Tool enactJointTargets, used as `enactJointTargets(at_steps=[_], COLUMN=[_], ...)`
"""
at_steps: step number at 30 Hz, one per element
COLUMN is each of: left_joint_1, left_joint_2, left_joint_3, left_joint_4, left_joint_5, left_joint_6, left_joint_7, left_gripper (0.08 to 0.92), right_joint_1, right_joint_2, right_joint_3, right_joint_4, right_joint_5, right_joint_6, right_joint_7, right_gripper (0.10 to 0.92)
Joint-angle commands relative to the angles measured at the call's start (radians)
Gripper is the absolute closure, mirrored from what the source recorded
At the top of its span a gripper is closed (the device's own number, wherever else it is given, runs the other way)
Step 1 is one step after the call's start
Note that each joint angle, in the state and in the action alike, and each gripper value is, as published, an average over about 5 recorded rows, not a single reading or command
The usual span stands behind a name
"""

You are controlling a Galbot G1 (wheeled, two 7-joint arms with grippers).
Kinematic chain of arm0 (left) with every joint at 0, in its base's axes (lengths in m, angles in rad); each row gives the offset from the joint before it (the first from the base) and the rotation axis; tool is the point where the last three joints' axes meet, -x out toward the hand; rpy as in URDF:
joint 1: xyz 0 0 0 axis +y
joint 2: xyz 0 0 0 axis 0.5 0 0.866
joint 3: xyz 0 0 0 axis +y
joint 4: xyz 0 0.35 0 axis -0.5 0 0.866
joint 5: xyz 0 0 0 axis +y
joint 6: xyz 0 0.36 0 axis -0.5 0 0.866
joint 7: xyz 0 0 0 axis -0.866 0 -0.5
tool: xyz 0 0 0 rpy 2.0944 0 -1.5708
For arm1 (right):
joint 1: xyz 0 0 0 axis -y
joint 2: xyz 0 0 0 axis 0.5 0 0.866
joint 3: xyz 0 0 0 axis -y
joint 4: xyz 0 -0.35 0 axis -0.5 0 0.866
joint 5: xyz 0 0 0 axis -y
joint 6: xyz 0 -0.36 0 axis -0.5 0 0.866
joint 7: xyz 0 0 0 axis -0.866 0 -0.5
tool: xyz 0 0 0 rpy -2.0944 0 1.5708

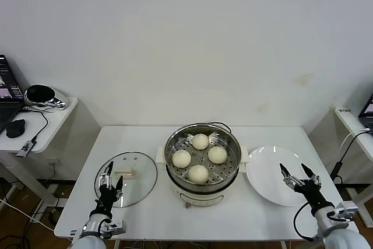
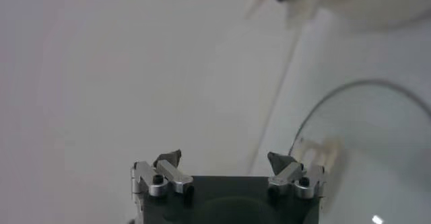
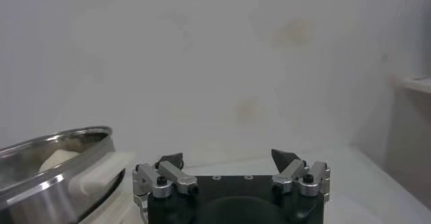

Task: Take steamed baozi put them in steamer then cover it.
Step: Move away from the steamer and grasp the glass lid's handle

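Several cream-white steamed baozi (image 1: 199, 157) lie on the perforated tray inside the shiny round steamer (image 1: 173, 183) at the table's middle. The steamer's steel wall and white handle (image 3: 94, 176) show beside my right gripper (image 3: 231, 159) in the right wrist view. The glass lid (image 1: 140, 188) with its cream handle (image 1: 126, 174) lies flat on the table to the steamer's left. My left gripper (image 1: 111, 175) hovers open over the lid's near left part, empty. My right gripper (image 1: 298, 175) stands open over the white plate (image 1: 265, 176), empty. The lid's rim (image 2: 337, 91) curves beside my left gripper (image 2: 225, 158).
The white table (image 1: 128, 138) ends close in front of both arms. A side desk (image 1: 49, 122) with a laptop, mouse and headset stands at the left. Another white stand (image 1: 349, 118) with a cable is at the right. A white wall rises behind.
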Motion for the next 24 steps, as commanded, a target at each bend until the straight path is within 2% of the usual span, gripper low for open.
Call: enactJointTargets(at_steps=[1, 7, 24], left_joint_1=[-0.079, -0.138, -0.217], left_joint_2=[0.039, 0.018, -0.013], left_joint_3=[0.025, 0.03, 0.029], left_joint_4=[0.119, 0.186, 0.285], left_joint_5=[0.148, 0.165, 0.176], left_joint_6=[0.018, 0.033, 0.029], left_joint_7=[0.043, 0.005, 0.006], left_gripper=[0.177, 0.177, 0.177], right_joint_1=[-0.032, -0.031, -0.026], right_joint_2=[0.024, 0.023, 0.027], right_joint_3=[0.019, 0.016, 0.012], right_joint_4=[0.016, 0.009, -0.004], right_joint_5=[-0.017, -0.028, -0.041], right_joint_6=[0.004, 0.009, 0.016], right_joint_7=[0.004, 0.003, 0.002], right_gripper=[0.203, 0.203, 0.203])
